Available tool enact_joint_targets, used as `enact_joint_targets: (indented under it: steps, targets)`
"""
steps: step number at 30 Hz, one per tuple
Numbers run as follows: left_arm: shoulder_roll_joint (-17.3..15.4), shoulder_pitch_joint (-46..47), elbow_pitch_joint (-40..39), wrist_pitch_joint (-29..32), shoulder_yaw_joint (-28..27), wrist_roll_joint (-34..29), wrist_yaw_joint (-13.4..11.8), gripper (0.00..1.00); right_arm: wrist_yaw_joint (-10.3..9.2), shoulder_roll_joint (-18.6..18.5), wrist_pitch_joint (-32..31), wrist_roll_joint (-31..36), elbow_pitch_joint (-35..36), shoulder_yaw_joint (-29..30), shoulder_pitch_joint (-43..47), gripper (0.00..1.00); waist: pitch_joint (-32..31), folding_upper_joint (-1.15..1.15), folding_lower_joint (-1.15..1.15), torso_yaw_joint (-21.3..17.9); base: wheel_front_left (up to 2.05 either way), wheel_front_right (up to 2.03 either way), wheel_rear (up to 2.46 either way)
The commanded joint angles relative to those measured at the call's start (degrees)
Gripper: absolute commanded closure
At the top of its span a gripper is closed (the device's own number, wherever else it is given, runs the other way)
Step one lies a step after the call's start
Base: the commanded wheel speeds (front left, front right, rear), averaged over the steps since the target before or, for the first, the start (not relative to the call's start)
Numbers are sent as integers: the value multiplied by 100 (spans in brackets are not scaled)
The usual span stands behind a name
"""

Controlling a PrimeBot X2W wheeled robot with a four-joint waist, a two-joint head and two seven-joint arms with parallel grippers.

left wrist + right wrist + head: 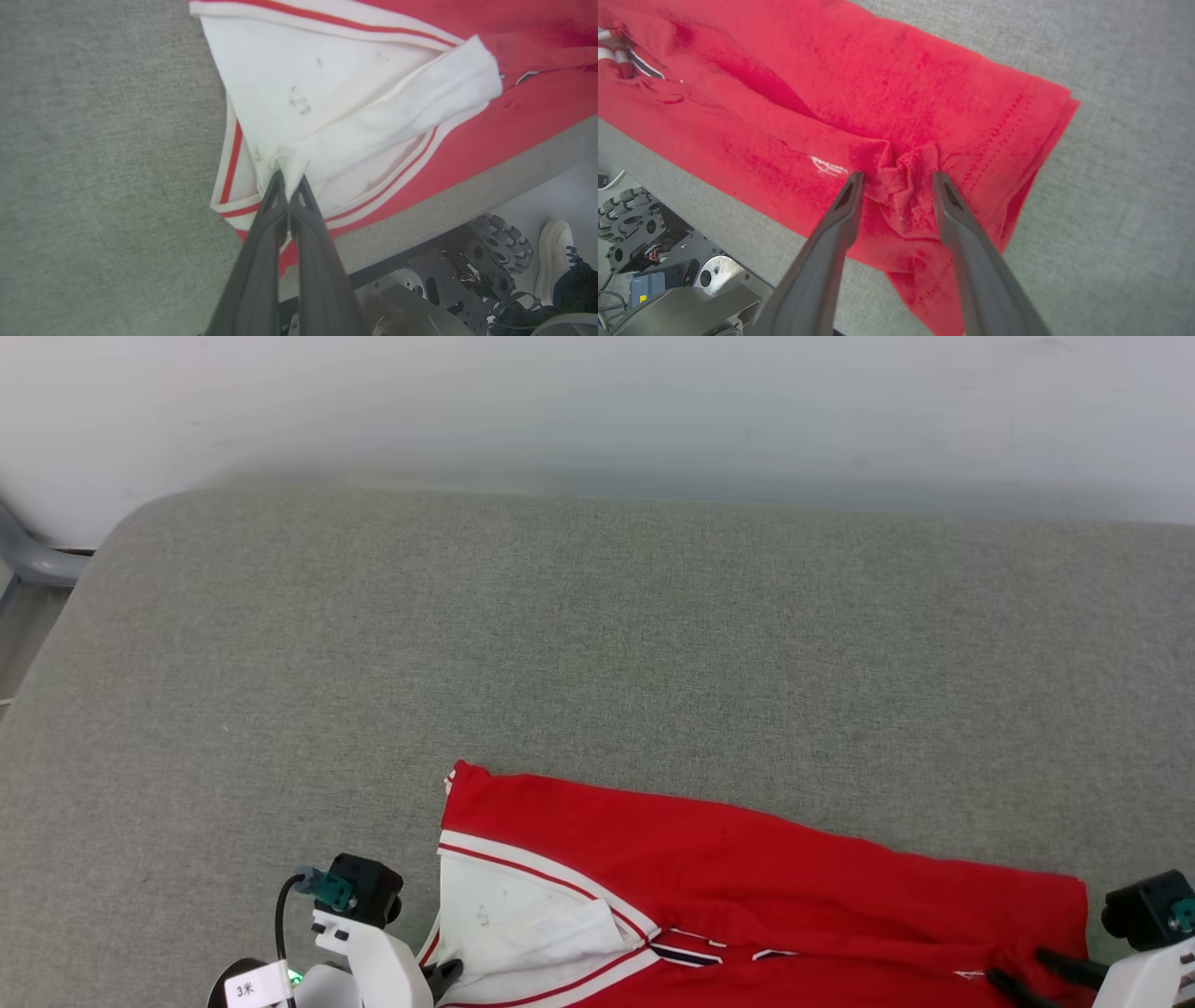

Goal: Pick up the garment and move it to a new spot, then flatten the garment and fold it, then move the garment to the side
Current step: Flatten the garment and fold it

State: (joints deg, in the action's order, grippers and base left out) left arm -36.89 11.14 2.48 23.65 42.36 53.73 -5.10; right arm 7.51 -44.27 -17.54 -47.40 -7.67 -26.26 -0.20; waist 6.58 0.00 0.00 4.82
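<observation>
Garment (747,868), soft, light and limp by its look, lies along the bottom edge of the head view on the grey tabletop (560,635), white sleeve (327,93) pinched in the closed left claw (289,179), right claw (896,179) spread wide astride bunched red hem (903,200), likely the best hold.

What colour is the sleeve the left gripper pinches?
White sleeve, red-striped trim; clearest in the left wrist view.

We counted one garment (747,859) at the frame's lower middle, two grippers, namely the left gripper (289,177) and the right gripper (897,176), one grey tabletop (560,644), and one white shoe (551,256) at lower right.
</observation>
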Motion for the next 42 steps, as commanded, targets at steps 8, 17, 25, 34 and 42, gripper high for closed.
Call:
enact_joint_targets:
  steps: [8, 17, 25, 34, 42]
  targets:
    - [70, -126, -43, -457, -156, -85, -111, 0, -5, 25, 177, -289, -84, 114, -133, 0, -279, 0, 0, -37, 0, 0, 0]
    - [314, -175, -322, -2601, -817, -691, -286, 0, -5, 355, -565, -945, -68, 1178, 217, 0, -433, 0, 0, -74, 0, 0, 0]
    - [781, -174, -306, -3885, -1494, -1869, -276, 0, -5, 1022, -1476, -570, -76, 2247, 406, 0, -255, 0, 0, -27, 0, 0, 0]
    - [1865, -769, -1205, -3888, -3091, -3949, 265, 0, -5, 2001, -2361, 250, -323, 3519, 225, 0, -55, 0, 0, 84, 0, 0, 0]
    - [2431, -904, -1585, -3883, -3627, -4874, 731, 0, -5, 2634, -2972, 785, -461, 4258, -8, 0, 118, 0, 0, 182, 0, 0, 0]
